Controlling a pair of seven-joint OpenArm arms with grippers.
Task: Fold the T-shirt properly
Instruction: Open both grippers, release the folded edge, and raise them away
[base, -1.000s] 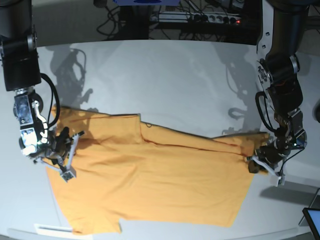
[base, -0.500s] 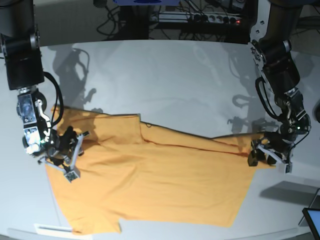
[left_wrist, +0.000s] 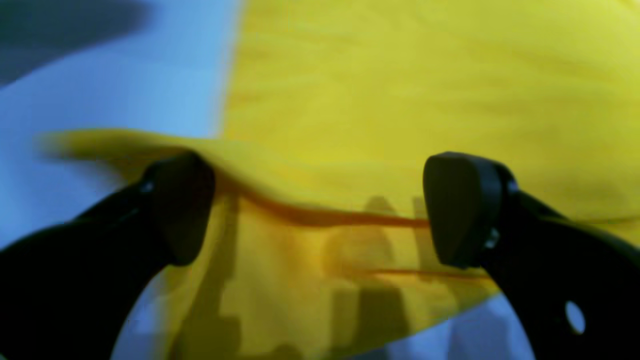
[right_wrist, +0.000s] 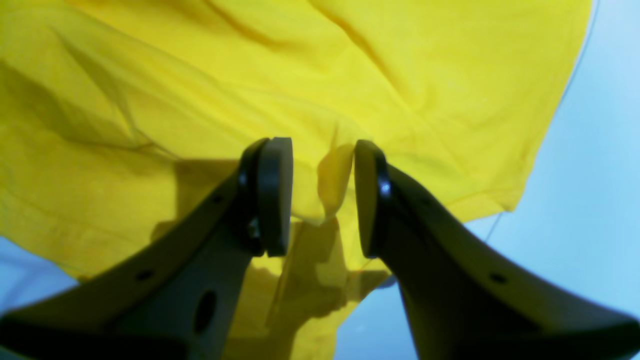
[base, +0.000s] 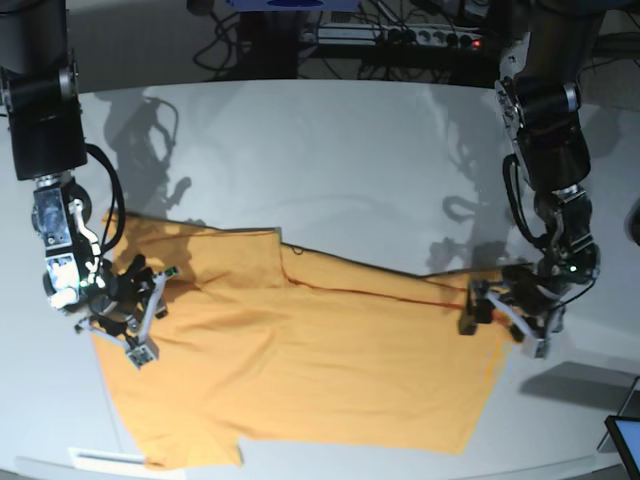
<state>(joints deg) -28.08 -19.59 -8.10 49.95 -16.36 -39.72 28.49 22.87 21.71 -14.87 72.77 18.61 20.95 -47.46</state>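
One T-shirt (base: 300, 360), orange-yellow, lies spread on the grey table (base: 330, 170), covering the near half from left to right; a folded ridge runs along its far edge.

Left gripper (base: 500, 322), at the right side of the base view: jaws stand wide apart, released, nothing between the pads. In the left wrist view the left gripper (left_wrist: 320, 210) hovers over the shirt's right edge; one finger (left_wrist: 462, 207) sits over the fabric, the other over the edge where cloth meets table. A dark orange crease of the T-shirt (left_wrist: 400, 100) runs across between the two pads, below them; whether the pads touch the cloth cannot be told.

Right gripper (base: 140, 310), at the left side of the base view: over the shirt's left sleeve area. In the right wrist view the right gripper (right_wrist: 322, 195) has its jaws partly parted, with a small upstanding pinch of the T-shirt (right_wrist: 250, 75) in the gap, lying against the right-hand pad (right_wrist: 367, 197) and clear of the other. Not clamped.

Count: one garment, two grippers. No containers in view.
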